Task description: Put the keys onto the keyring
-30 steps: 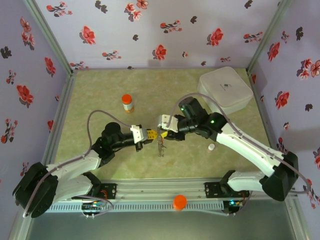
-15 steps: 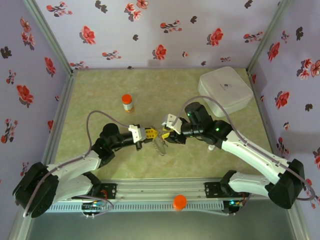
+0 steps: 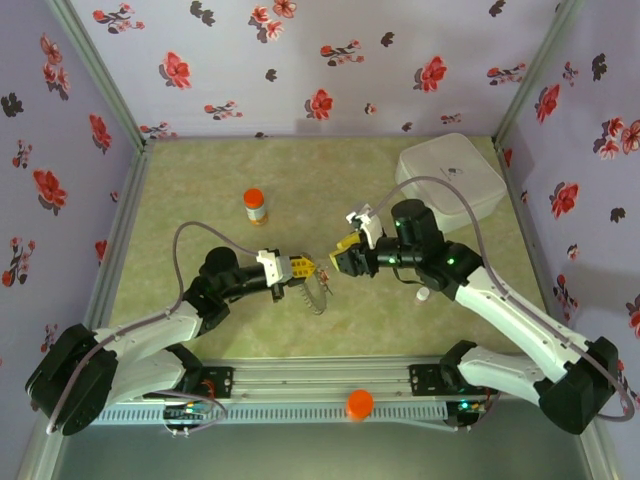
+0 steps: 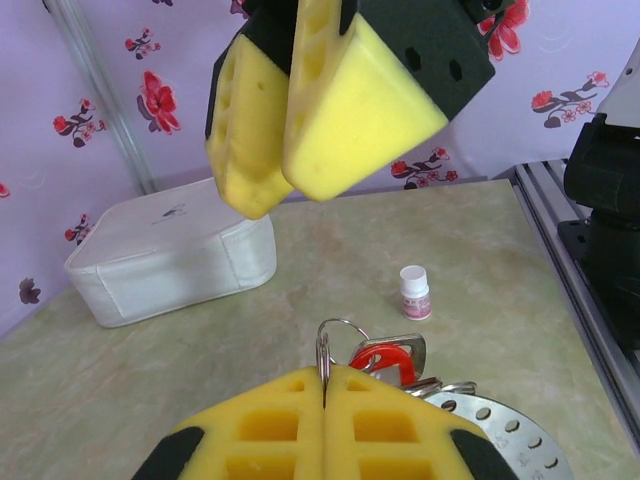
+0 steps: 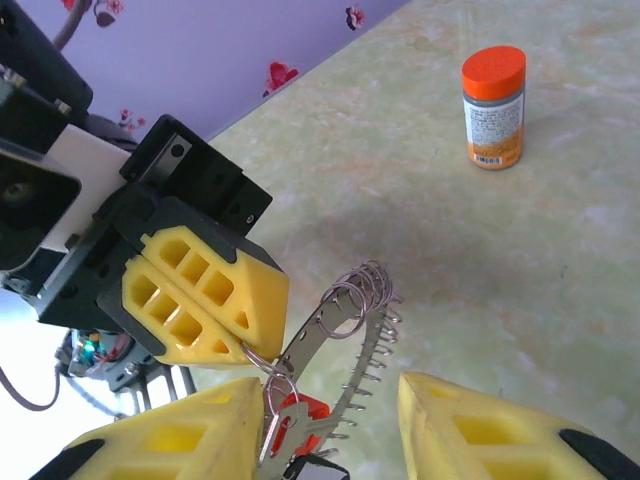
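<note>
L gripper [image 3: 306, 269] is clamped shut on the small wire loop of the keys [image 4: 385, 358], w/ the red tag hanging just past its pads. The keyring [image 5: 322, 335] dangles right against that bunch, off the table, about mid-table btw the two arms. R gripper [image 5: 330, 402] is open, fingers apart but short of the bunch and above it, and gripping nothing. Can't tell if a key's loop is already threaded onto the ring or just lying against it. To do this bit well, I'd say R should take the keyring by its flat band, not the coiled rim, since the coil looks likely to snag on the foam pads. It should close slowly so the hanging bunch doesn't swing. L then only has to hold firm and present the loop square to the ring, w/ small moves. If L's pinch slips, the lot drops. The table [image 3: 200, 190] has a pale green mottled top, flat and smooth-looking, so a thin key lying on it would prob. be awkward to pick up. An orange-capped bottle [image 3: 255, 206] stands beyond L arm, a white box [image 3: 450, 180] sits in the far R corner, and a small white vial [image 4: 414, 291] is near R arm. Lilac walls [image 3: 300, 60] w/ red and dark flowers close in three sides.
</note>
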You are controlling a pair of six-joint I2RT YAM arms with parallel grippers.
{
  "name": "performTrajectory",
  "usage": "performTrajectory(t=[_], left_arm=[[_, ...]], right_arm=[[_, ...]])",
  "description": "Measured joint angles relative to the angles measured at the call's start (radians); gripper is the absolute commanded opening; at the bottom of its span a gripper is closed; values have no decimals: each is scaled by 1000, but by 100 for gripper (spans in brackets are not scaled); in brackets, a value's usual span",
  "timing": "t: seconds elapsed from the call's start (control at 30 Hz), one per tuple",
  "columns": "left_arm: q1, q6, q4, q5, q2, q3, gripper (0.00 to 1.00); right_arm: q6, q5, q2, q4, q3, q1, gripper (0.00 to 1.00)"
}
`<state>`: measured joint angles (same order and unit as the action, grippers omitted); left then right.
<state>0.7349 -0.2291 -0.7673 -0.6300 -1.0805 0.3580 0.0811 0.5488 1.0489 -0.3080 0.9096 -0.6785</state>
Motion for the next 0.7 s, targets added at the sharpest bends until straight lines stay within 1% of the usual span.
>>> performTrajectory(t=[0.1, 0.27, 0.4, 0.7], left_arm=[[0, 6, -4, 0, 0, 0, 0], [0, 10, -10, 0, -5, 0, 0], [0, 11, -11, 0, -7, 0, 0], [0, 11, -12, 0, -7, 0, 0]], right_arm=[[48, 58, 13, -10, 1, 21, 41], [91, 155, 82, -29, 6, 26, 39], [104, 194, 110, -34, 6, 26, 38], [108, 245, 145, -41, 19, 26, 24]])
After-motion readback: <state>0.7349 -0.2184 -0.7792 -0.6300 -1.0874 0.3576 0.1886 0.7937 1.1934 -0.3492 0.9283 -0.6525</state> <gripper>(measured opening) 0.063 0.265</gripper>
